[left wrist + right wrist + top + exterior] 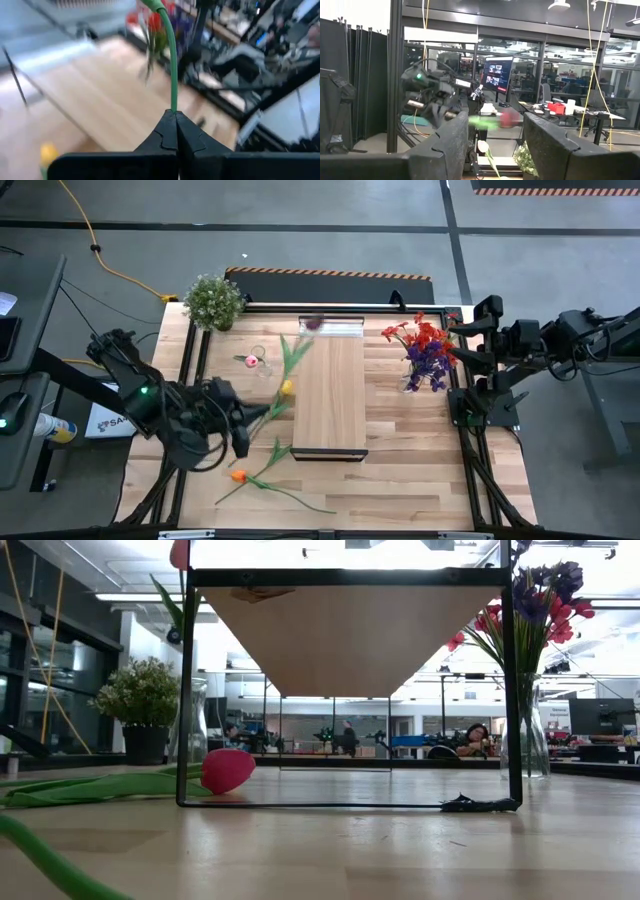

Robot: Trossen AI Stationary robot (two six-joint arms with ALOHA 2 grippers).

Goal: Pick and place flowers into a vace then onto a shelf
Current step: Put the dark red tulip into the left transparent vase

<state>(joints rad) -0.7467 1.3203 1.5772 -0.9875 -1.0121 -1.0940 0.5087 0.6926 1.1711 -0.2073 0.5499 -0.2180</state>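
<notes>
My left gripper [250, 423] is shut on the green stem of a flower with a dark maroon head [313, 323], which hangs over the far end of the shelf [332, 395]. A glass vase [425, 370] with red and purple flowers stands on the table right of the shelf. My right gripper [496, 117] is open high beside it, with nothing between its fingers. A yellow flower [287, 387], a pink flower [249, 360] and an orange flower [238, 476] lie on the table left of the shelf. My left gripper pinches the stem's lower end [174, 106] between its two fingertips [165, 131]. The fingers come from the table's left, about level. The stem runs on from the tips, slanting up toward the far right. The flower is lifted off the table.
A bushy potted plant [213, 300] stands at the far left corner. Another pink flower stands in a glass vase [262, 363]. The shelf rests on a black frame [186, 690] above the tabletop. Bare planks lie near the front right.
</notes>
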